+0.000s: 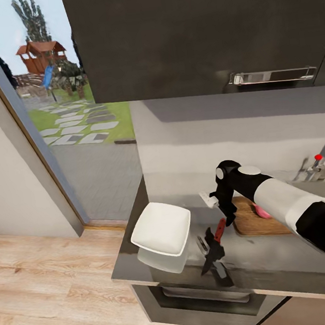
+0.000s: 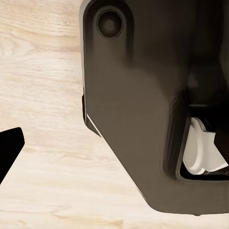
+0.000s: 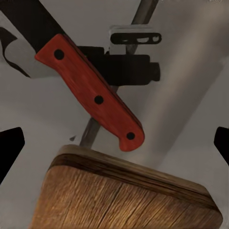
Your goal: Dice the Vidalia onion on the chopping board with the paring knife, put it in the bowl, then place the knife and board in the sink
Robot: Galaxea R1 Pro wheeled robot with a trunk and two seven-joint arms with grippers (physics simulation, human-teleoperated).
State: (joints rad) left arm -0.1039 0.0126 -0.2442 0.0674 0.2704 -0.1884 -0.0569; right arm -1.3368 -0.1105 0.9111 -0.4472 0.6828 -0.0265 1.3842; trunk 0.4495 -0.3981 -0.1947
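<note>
Right tool (image 1: 229, 219) hangs over the paring knife (image 1: 219, 231), fingers spread, gripping nothing. Knife lies on the worktop (image 1: 274, 260) just beside the chopping board (image 1: 252, 221), handle end near the board's edge. Onion (image 1: 262, 211) sits on the board; bowl (image 1: 161, 228) near the knife, on the side away from the board. Risks: fingers catch the board edge & shove it, onion rolls off; or pinch the thin handle off-centre & knife twists. Left tool: can't tell.

The grey countertop (image 1: 275, 263) carries the white bowl (image 1: 161, 229), the paring knife (image 1: 216, 242) and the chopping board (image 1: 252, 220).
</note>
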